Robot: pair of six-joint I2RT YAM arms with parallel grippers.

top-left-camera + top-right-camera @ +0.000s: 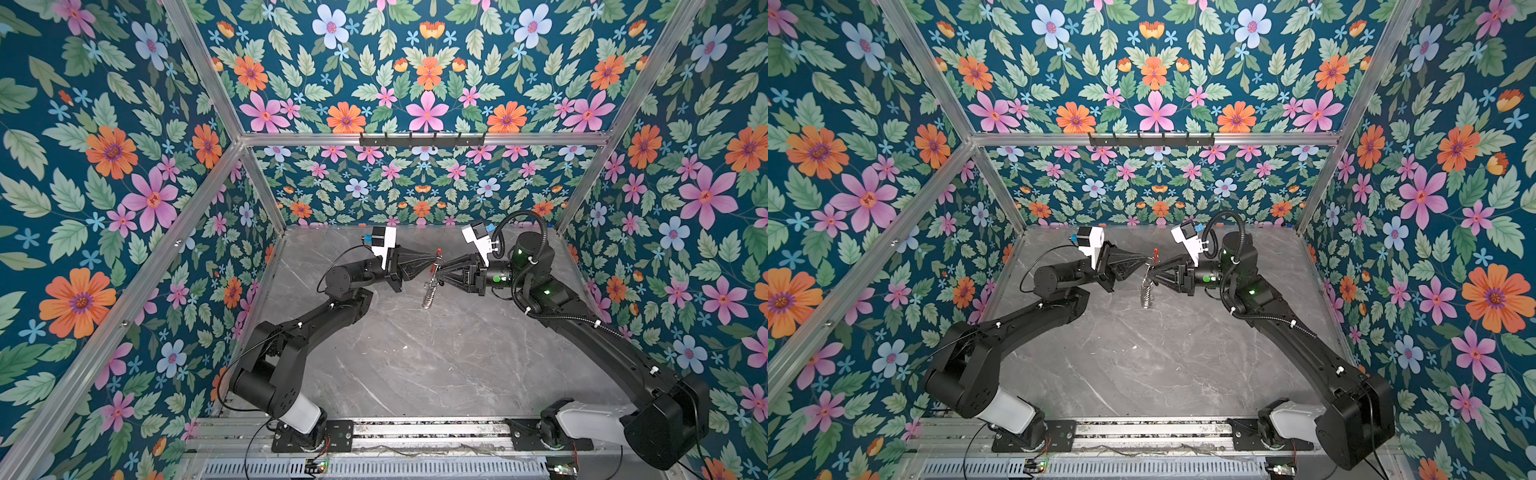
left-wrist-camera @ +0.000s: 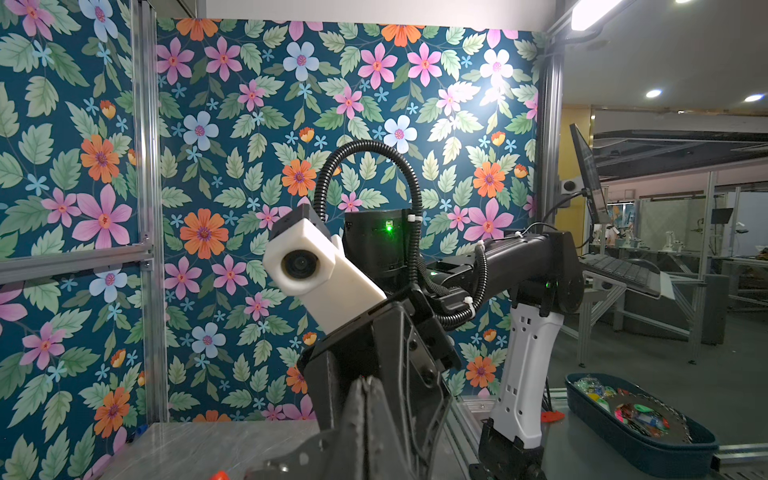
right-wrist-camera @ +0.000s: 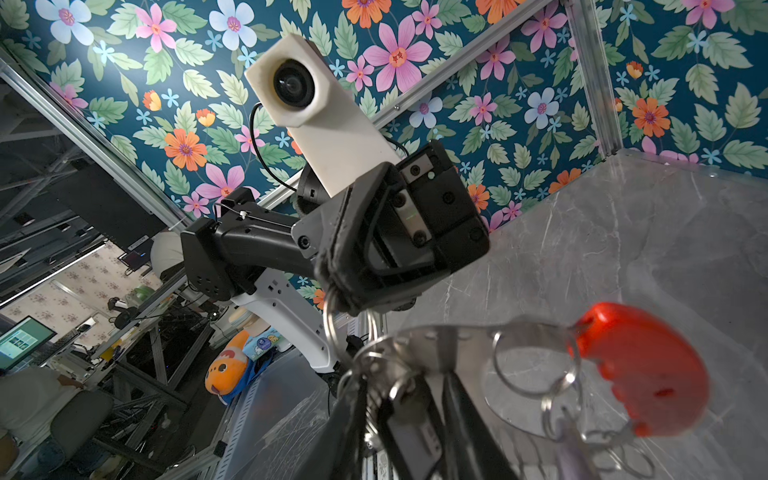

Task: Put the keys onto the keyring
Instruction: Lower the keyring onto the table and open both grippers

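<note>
Keyring (image 1: 434,276) hangs mid-air above table (image 1: 415,365), left gripper (image 3: 332,291) pinched shut on its thin hoop, right gripper (image 1: 442,272) narrow around what looks like the black key (image 3: 409,432), hold unclear; hoop looks light, stiff, slippery, so grip the red section (image 3: 640,365).

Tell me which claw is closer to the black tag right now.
Right. In the right wrist view the black tag appears to sit between the fingers of the right claw. The left claw is just beyond it, pinched shut on a thin silver ring.
</note>
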